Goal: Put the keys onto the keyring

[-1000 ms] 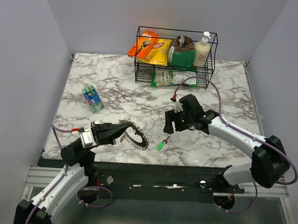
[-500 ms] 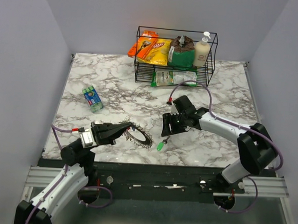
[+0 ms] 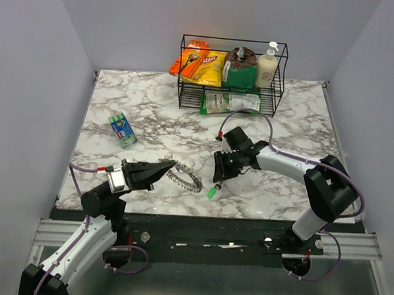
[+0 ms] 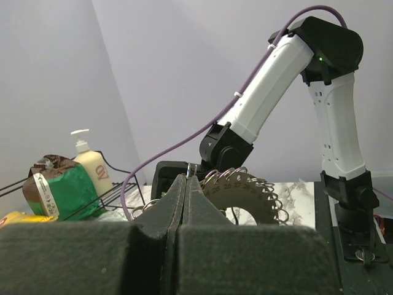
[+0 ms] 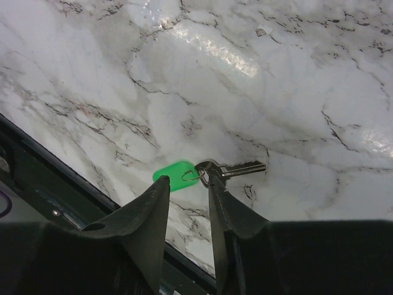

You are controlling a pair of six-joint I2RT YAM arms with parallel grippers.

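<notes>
The keyring (image 3: 182, 178) is a grey toothed metal disc hung with small rings, held up on edge near the table's front. My left gripper (image 3: 171, 165) is shut on one of its rings; in the left wrist view the keyring (image 4: 249, 196) stands just past the closed fingertips (image 4: 188, 178). A key with a green tag (image 3: 212, 190) lies flat on the marble. My right gripper (image 3: 220, 176) is open and hovers just above it. In the right wrist view the green tag (image 5: 175, 175) and silver key (image 5: 239, 169) lie between the spread fingers (image 5: 187, 178). No other keys show.
A black wire rack (image 3: 232, 73) at the back holds snack bags and a soap bottle. A small blue-green pack (image 3: 122, 130) lies at the left. The table's front edge (image 3: 200, 217) runs close in front of the key.
My right gripper has moved left and toward the front, down over the green key. My left gripper has tilted the keyring from flat-facing to more edge-on.
</notes>
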